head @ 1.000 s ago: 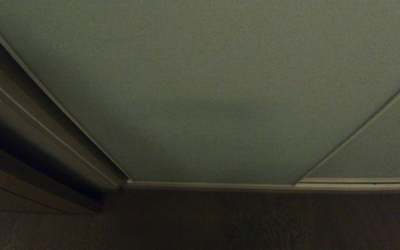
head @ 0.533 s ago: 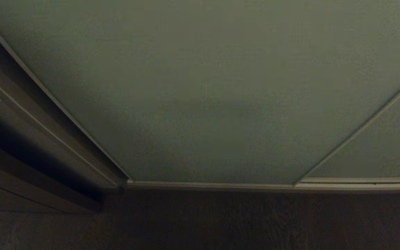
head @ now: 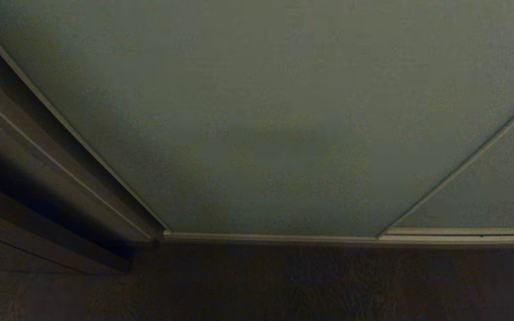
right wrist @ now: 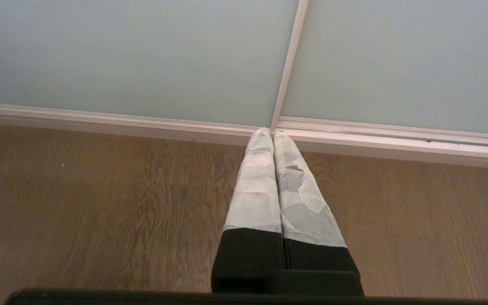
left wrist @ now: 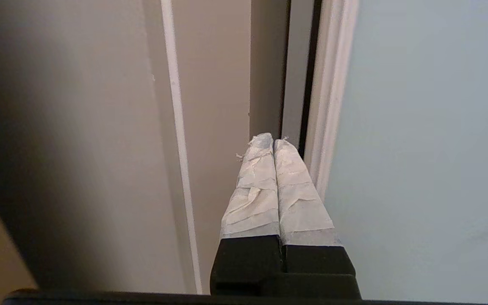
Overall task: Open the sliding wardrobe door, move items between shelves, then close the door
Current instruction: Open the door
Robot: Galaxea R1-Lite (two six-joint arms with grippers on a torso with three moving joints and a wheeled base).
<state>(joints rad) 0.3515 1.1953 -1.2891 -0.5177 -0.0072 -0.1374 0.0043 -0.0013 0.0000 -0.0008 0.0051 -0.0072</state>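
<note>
Pale grey-green, the sliding wardrobe door (head: 275,111) filled most of the head view, shut, its slim frame meeting the dark wooden floor (head: 310,285) along the bottom rail, with a second panel (head: 489,191) overlapping at the right and the dark brown door frame (head: 29,178) at the left. Neither arm showed in that view. Only the left wrist view showed the left gripper (left wrist: 273,142): it was raised and aimed along the door's left edge, its tips just beside the pale frame strip (left wrist: 328,97) and the dark gap next to it, though I could not tell whether they touched. Its taped fingers (left wrist: 254,195) were pressed together with nothing between them. Only the right wrist view showed the right gripper (right wrist: 272,133), pointing down toward the floor where the two panels met at the rail, its taped fingers (right wrist: 256,190) likewise clenched on nothing.
</note>
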